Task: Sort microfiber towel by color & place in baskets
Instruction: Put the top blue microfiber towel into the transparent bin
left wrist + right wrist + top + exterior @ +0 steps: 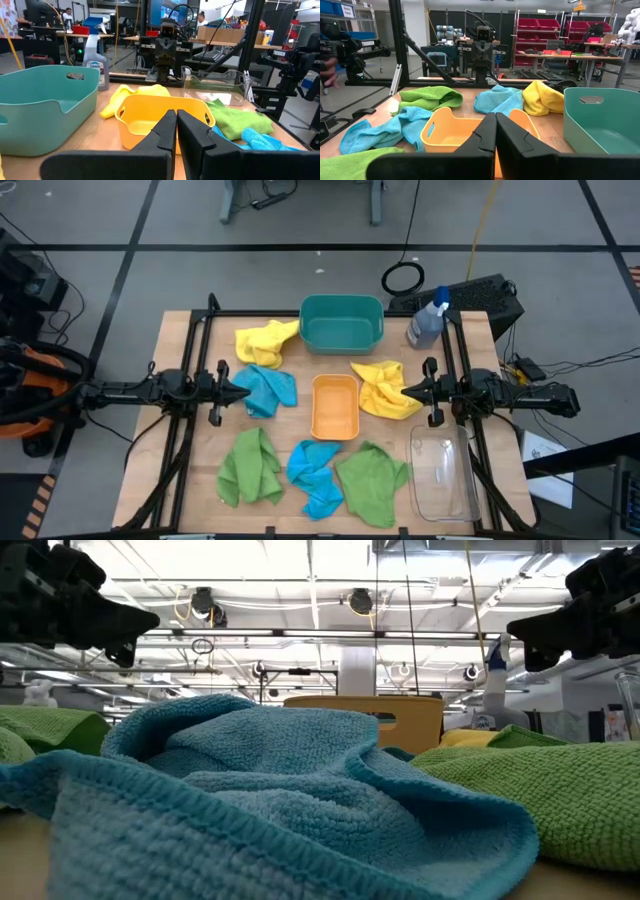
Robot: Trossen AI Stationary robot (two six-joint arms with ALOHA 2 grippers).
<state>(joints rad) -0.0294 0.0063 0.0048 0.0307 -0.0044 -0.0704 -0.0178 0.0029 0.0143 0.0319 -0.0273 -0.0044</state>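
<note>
The small tub (pixel 335 406) sits mid-surface (pixel 180 470). Behind it stands the deep tub (pixel 342 322); to its right front lies the clear tub (pixel 443 473). Towels lie on the surface around the small tub, to its left, right and front; the bottle (pixel 428 320) stands right of the deep tub.

Past your right hand (pixel 495 131), its two dark fingers pressed together, you see the orange tub (pixel 451 131) just ahead on the bench (pixel 470 107), the teal tub (pixel 602 120) beside it, and green (pixel 427 97), blue (pixel 496 100) and yellow (pixel 543 97) cloths beyond.
</note>
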